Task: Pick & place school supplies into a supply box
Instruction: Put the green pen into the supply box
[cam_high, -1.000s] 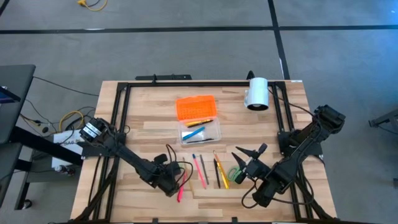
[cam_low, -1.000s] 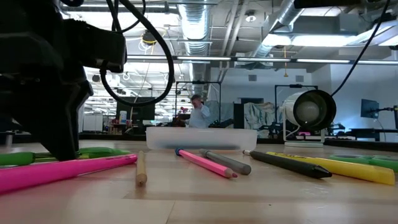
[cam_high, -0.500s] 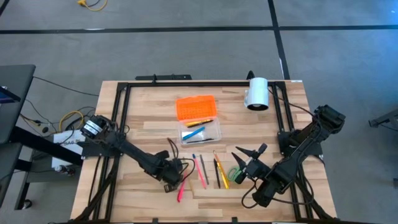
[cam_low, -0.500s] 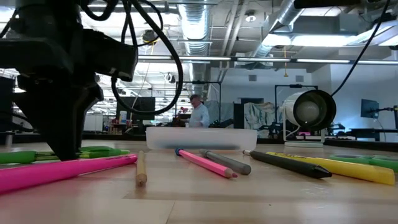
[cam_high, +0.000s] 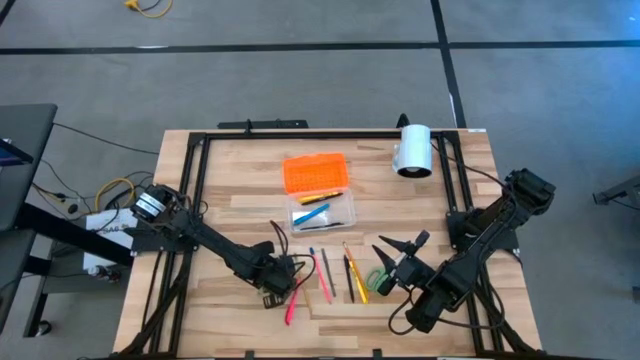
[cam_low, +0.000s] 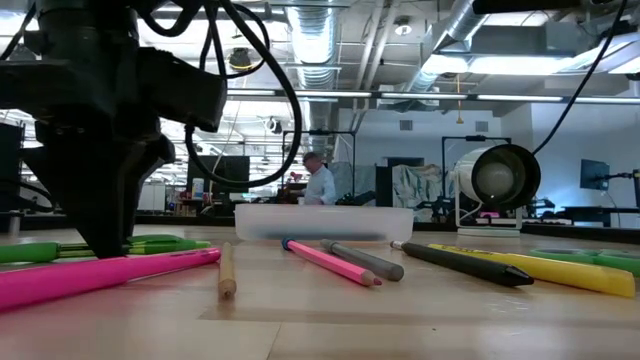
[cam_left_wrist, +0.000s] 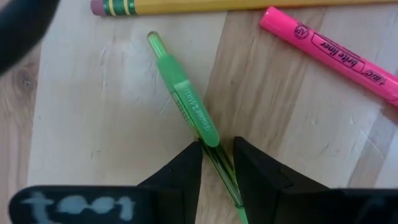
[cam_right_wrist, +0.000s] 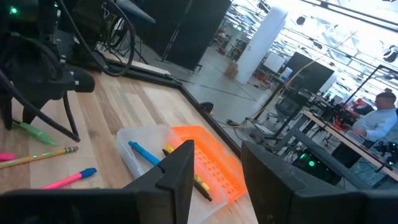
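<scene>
**Left hand straddling a green pen; right hand idle over the bench**

High view. The left hand (cam_high: 281, 283) is seen lowered to the wooden bench (cam_high: 200, 200), just left of the row of pens and pencils; a pink highlighter (cam_high: 292, 305) lies just beside it. The clear box (cam_high: 322, 212) is placed near the middle of the bench with a blue pen (cam_high: 312, 213) inside, and its orange lid (cam_high: 316, 172) lies just behind it. A white cylinder (cam_high: 412, 150) is seen at the far right of the bench. The right hand (cam_high: 398, 252) is held above the bench with its fingers partly open, near the green-handled scissors (cam_high: 377, 277).

Low view. The left hand (cam_low: 100, 215) is shown reaching the bench surface beside the pink highlighter (cam_low: 100, 276). A pink pencil (cam_low: 330, 262), a grey pen (cam_low: 365, 260), a black pen (cam_low: 465, 265) and a yellow highlighter (cam_low: 560, 272) lie in front of the box (cam_low: 323, 222). A person (cam_low: 318, 185) is visible in the room behind.

Left wrist view. A green pen (cam_left_wrist: 186, 106) is shown lying on the bench, its thin end passing between the two fingertips (cam_left_wrist: 186, 165), which stand narrowly apart on either side. A yellow pencil (cam_left_wrist: 249, 6) and the pink highlighter (cam_left_wrist: 329, 53) lie near.

Right wrist view. The box (cam_right_wrist: 149, 155) and lid (cam_right_wrist: 208, 163) are seen past the partly open fingers (cam_right_wrist: 177, 174).
</scene>
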